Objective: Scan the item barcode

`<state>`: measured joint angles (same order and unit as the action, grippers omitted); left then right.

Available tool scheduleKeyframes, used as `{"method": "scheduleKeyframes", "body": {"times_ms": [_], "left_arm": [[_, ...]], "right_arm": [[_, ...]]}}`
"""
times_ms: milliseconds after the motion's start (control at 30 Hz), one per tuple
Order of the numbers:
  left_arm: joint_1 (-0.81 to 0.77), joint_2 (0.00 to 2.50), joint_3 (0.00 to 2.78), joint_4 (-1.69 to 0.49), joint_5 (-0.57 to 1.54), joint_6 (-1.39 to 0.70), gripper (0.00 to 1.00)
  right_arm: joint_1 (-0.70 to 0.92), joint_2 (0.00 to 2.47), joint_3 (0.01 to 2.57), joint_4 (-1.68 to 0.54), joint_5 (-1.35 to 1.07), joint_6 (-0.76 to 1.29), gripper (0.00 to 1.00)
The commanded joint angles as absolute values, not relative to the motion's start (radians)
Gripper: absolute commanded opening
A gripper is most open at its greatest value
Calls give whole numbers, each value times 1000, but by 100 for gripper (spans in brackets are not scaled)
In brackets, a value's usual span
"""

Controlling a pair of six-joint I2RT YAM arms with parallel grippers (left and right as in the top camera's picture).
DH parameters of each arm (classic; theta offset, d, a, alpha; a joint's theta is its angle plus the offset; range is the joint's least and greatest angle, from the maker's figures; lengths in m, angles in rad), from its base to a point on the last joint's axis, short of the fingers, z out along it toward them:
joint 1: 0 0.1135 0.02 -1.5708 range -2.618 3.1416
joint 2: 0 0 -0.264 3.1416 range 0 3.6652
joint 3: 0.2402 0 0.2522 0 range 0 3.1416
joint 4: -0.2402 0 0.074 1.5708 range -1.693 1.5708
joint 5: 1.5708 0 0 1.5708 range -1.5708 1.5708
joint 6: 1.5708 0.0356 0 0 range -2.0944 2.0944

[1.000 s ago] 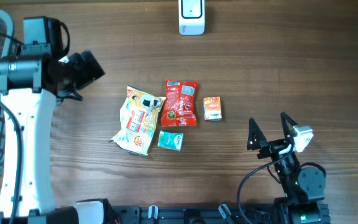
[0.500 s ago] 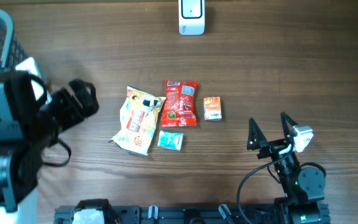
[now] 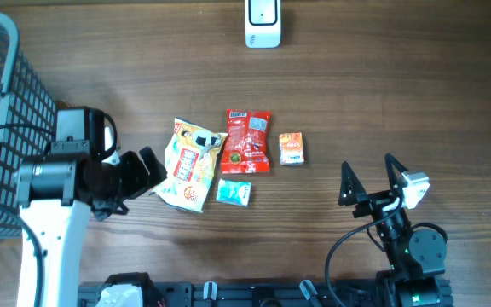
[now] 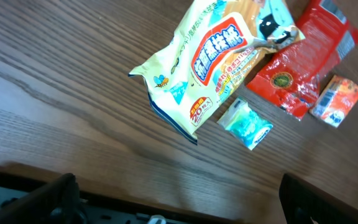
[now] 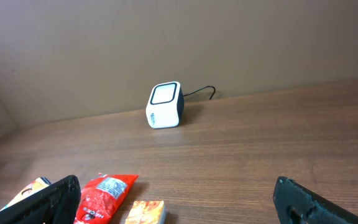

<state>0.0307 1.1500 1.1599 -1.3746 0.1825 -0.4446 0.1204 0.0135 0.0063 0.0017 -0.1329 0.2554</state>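
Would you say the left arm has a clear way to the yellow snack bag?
Probably yes: the left gripper is open well above the table near the yellow snack bag, with nothing between them.

- We've got four items mid-table: yellow snack bag [image 3: 189, 164], red packet [image 3: 247, 141] touching it, orange box [image 3: 291, 148], teal packet [image 3: 233, 192].
- Left gripper [image 3: 150, 170] is still high above the bag's level, jaws apart.
- Right gripper [image 3: 367, 164] is spread wide, well apart from the items.

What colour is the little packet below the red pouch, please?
The packet is teal, clearest in the left wrist view.

basket [image 3: 28, 111] cropped left, packet [image 3: 190, 166] print seemingly illegible
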Motion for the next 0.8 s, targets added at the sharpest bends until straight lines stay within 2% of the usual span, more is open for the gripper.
{"method": "scheduleKeyframes", "body": {"times_ms": [0,233,267,300,367,467,500,533,600,700,767], "left_arm": [[28,1199,1148,-1339,198,-506,100],[28,1244,1148,-1340,197,-506,100],[28,1244,1148,-1339,197,-506,100],[28,1244,1148,-1338,197,-506,100],[28,1244,1148,-1333,197,-506,100],[28,1244,1148,-1311,197,-506,100],[28,1244,1148,-1308,197,-506,100],[28,1244,1148,-1308,197,-506,100],[28,1244,1148,-1308,197,-506,100],[28,1244,1148,-1308,197,-506,100],[28,1244,1148,-1308,197,-506,100]], "right_arm": [[117,7,5,7,-123,238,100],[117,7,5,21,-89,241,100],[117,7,5,31,-103,291,100],[117,7,5,40,-155,415,100],[117,7,5,25,-333,799,100],[117,9,5,33,-469,1308,100],[117,9,5,37,-492,1636,100],[117,9,5,46,-498,1691,100],[117,9,5,124,-519,1670,100],[117,10,8,380,-575,1500,100],[117,22,41,378,-579,1443,99]]}}
